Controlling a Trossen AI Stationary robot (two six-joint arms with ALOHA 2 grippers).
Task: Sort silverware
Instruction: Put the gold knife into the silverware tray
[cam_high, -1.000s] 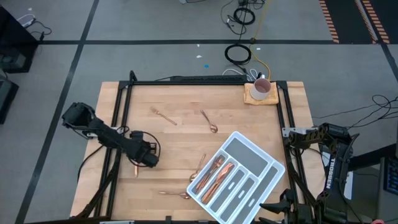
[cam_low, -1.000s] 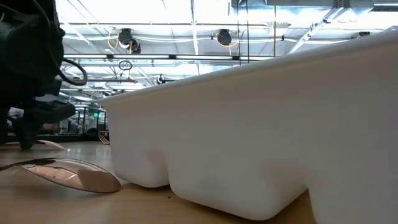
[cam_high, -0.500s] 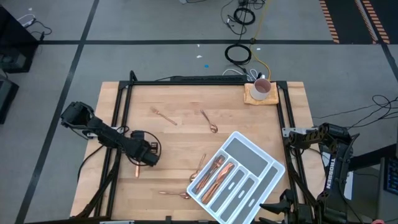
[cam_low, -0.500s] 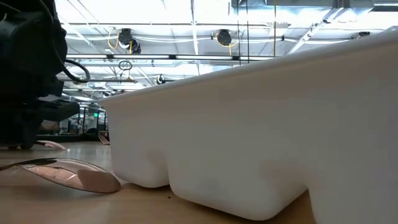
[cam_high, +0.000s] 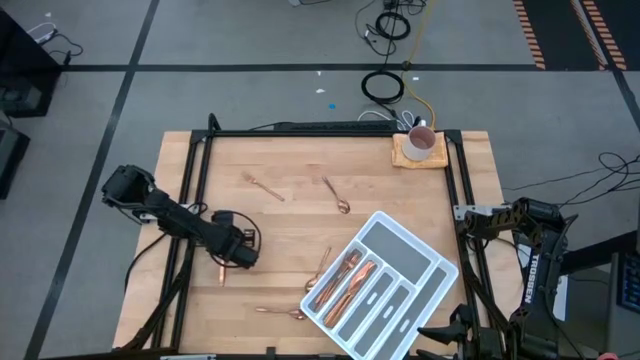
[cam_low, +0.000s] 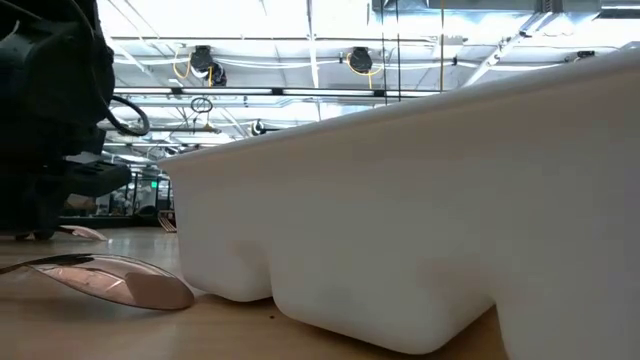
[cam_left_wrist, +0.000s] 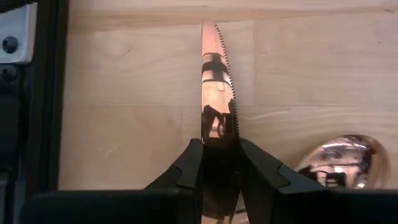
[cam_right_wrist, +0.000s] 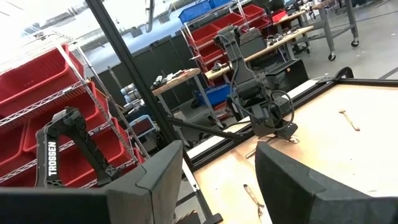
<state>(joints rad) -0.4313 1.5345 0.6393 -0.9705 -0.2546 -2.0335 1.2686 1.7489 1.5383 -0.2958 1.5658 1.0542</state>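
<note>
Knife (cam_left_wrist: 215, 81): lying flat on the table (cam_high: 290, 220), well to the left of the tray (cam_high: 432, 272), close to the table's left rail; serrated blade pointing straight out ahead of the left gripper.
Left gripper (cam_high: 232, 258): standing low over the table, left of the tray; fingers (cam_left_wrist: 186, 171) pinching in on the knife from both sides, at the handle end of the blade. Lift not yet evident.
Long axis: in the left wrist view the knife is running in line with the gripper's forward direction, fingers closing across its narrow width. In the high view the copper handle end is showing just beyond the gripper, on the near side.
Direction to goal: the tray is sitting to the right of the held knife, turned diagonally; carrying the knife there is likely calling for a wrist turn to match the slots.
Nearer arm: the left arm is on the piece; the right gripper (cam_right_wrist: 217, 180) is parked high over the table's near edge, beside the tray, fingers standing apart and gripping nothing.
Tray contents: several copper pieces (cam_high: 343, 277) are already lying in the slots on its left side.
Loose silverware: one spoon (cam_high: 337, 195) and one small piece (cam_high: 265, 186) are lying beyond the tray toward the mug (cam_high: 421, 141); two more (cam_high: 318, 268) (cam_high: 281, 312) are resting against the tray's left corner.
Spoon bowl (cam_left_wrist: 342, 162): lying just beside the left gripper, clear of the knife.
</note>
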